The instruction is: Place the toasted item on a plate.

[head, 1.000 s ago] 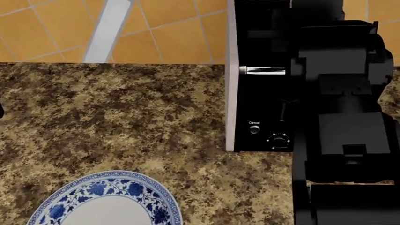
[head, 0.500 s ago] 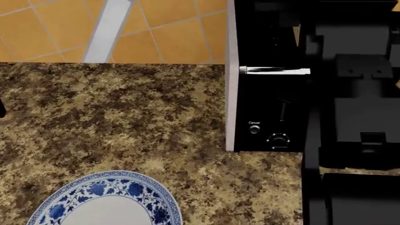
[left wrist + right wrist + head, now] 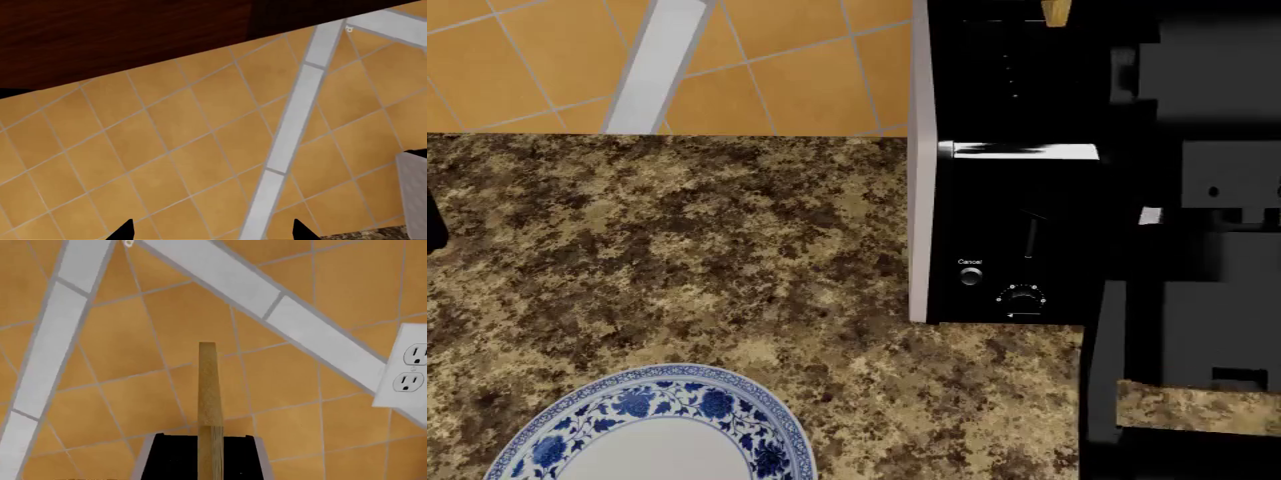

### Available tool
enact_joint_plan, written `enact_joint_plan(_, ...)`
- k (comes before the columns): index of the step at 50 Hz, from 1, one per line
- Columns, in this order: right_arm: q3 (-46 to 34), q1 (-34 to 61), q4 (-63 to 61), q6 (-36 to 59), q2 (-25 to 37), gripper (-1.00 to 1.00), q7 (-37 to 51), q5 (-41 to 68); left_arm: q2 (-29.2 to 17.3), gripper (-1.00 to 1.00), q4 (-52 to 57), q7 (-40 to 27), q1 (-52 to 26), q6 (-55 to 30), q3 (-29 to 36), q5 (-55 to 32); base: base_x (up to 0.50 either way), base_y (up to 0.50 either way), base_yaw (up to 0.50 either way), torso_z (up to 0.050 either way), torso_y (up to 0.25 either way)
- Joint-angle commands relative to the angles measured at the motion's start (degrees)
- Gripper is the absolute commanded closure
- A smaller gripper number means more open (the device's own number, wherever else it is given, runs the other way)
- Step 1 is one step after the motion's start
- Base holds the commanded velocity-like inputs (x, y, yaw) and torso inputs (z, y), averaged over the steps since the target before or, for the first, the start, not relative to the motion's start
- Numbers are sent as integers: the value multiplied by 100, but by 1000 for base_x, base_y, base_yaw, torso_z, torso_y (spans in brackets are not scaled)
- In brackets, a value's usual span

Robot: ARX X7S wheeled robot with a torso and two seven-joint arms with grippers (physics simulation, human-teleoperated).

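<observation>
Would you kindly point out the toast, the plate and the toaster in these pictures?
toast (image 3: 209, 405): right wrist view, on its thin edge above the toaster.
plate (image 3: 641, 400): head view, on the blue floral rim.
toaster (image 3: 994, 215): head view, on its black top near the slot.

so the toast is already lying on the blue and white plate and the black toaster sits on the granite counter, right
Not quite. The blue-and-white floral round plate holds nothing where it shows in the head view. The thin golden-tan toast slice stands edge-on above the black toaster in the right wrist view, and its tip shows at the top edge of the head view. The toaster does sit on the speckled brown granite counter.
</observation>
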Motion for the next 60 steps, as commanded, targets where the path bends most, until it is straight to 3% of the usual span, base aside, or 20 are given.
enact_joint_plan(1, 111, -646, -2467, 1449, 30, 100, -58, 332, 3, -100, -58, -12, -3, 63, 67, -3, 0, 0, 0, 0, 0)
enact_joint_plan(21, 647, -1163, -5418, 3357, -557, 100, 332, 1224, -12, -100, 6, -43, 105, 87, 15, -61, 0, 0, 0, 0, 0)
enact_joint_plan(27, 902, -1313, -5605, 3362, -377, 100, 2238, 3710, -10, -100, 44, -65, 147, 71, -19, -83, 0, 0, 0, 0, 0)
enact_joint_plan(37, 1017, -1710, -5855, 3324, -565, 100, 4007, 6120, -36, -100, 107, -99, 143, 1, -104, -128, 0, 0, 0, 0, 0)
enact_joint_plan(44, 1052, -1693, -5801, 3188, -632, 100, 5910, 8341, -61, -100, 118, -96, 111, -17, -133, -155, 0, 0, 0, 0, 0)
enact_joint_plan(60, 557, -2499, -6187, 1780, -406, 100, 7777, 10600, -125, -100, 277, -146, 279, -86, -322, -218, 0, 0, 0, 0, 0)
